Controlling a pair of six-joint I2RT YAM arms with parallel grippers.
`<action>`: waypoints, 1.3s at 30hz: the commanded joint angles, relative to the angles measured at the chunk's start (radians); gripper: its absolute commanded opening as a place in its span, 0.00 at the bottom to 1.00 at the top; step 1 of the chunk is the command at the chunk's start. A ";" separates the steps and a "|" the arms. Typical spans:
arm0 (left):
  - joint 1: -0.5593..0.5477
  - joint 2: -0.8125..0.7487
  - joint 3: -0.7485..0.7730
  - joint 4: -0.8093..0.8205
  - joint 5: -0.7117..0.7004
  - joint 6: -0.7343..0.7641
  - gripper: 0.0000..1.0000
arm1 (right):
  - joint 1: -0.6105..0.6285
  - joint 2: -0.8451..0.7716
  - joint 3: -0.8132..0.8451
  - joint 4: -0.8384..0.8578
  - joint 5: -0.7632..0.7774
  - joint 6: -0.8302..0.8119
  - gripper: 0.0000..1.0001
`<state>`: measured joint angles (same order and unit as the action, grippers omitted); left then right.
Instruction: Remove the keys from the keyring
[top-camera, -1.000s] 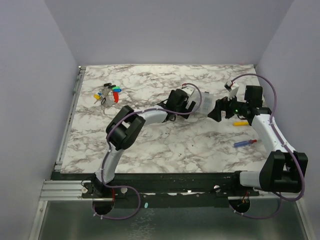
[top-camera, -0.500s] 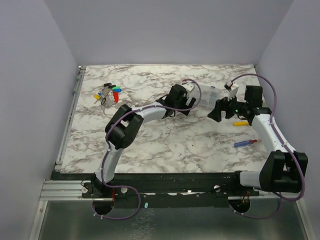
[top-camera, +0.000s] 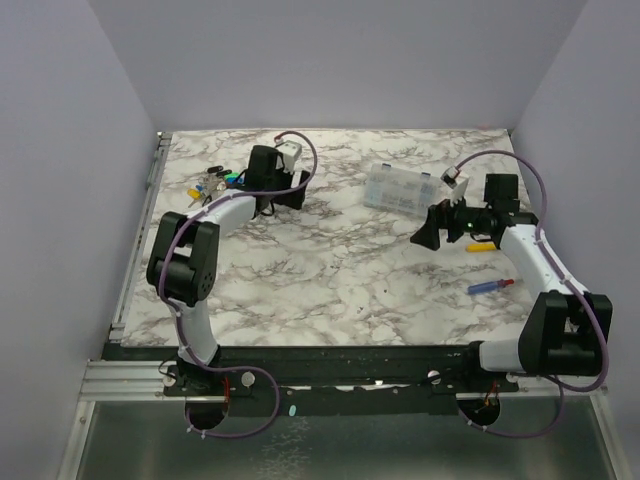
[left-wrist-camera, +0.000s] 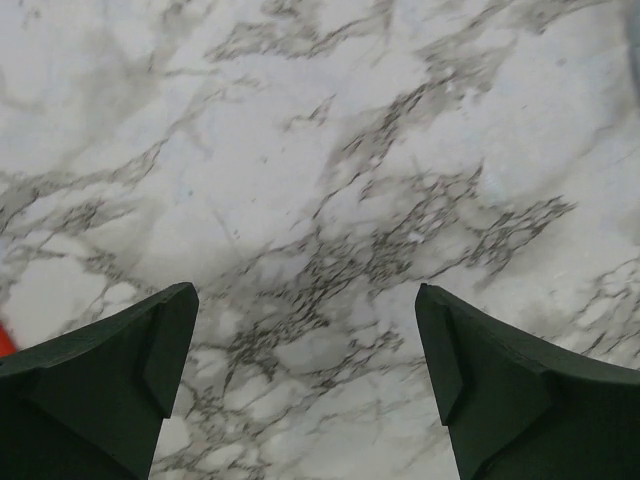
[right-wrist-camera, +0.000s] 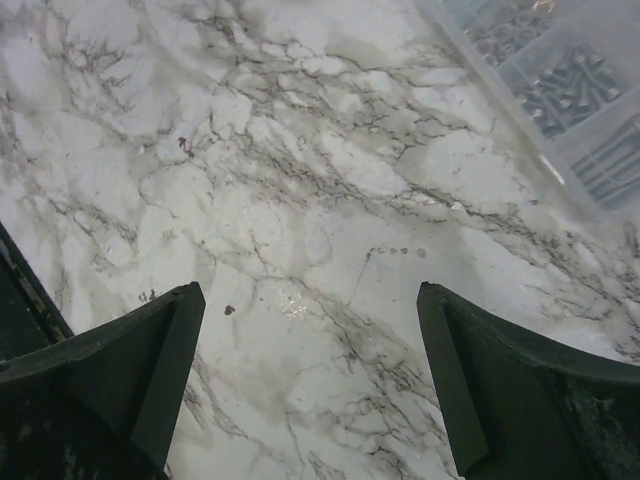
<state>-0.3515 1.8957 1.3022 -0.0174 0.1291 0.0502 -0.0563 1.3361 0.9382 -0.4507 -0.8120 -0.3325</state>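
You have a grey-veined white marble tabletop (top-camera: 330, 290) inside lavender walls (top-camera: 60, 150). Your small metal keys with blue, green, red and yellow oval tags (top-camera: 215, 187) lie bunched at its far left; the wire keyring is too small to make out. Your left gripper (left-wrist-camera: 305, 300) hangs just beside them, jaws spread over bare marble. Your right gripper (right-wrist-camera: 310, 295), equally spread and empty, sits near the clear plastic compartment box (top-camera: 400, 188).

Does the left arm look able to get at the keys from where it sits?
Probably yes. The left gripper hangs open just to the right of the keys, with nothing lying between them. Its wrist view shows almost only bare tabletop, so it would likely need a short shift left first.
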 joint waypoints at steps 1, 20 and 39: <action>0.078 -0.053 -0.061 -0.088 0.040 0.058 0.99 | 0.037 0.056 0.021 -0.066 -0.059 -0.049 1.00; 0.383 0.179 0.157 -0.118 -0.272 0.196 0.96 | 0.056 0.061 0.020 -0.062 -0.047 -0.045 1.00; 0.293 0.097 -0.063 -0.200 0.008 0.210 0.32 | 0.056 0.052 0.012 -0.078 -0.139 -0.073 1.00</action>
<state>0.0120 2.0338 1.3338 -0.0967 0.0090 0.2539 -0.0048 1.4025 0.9382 -0.5182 -0.9001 -0.3862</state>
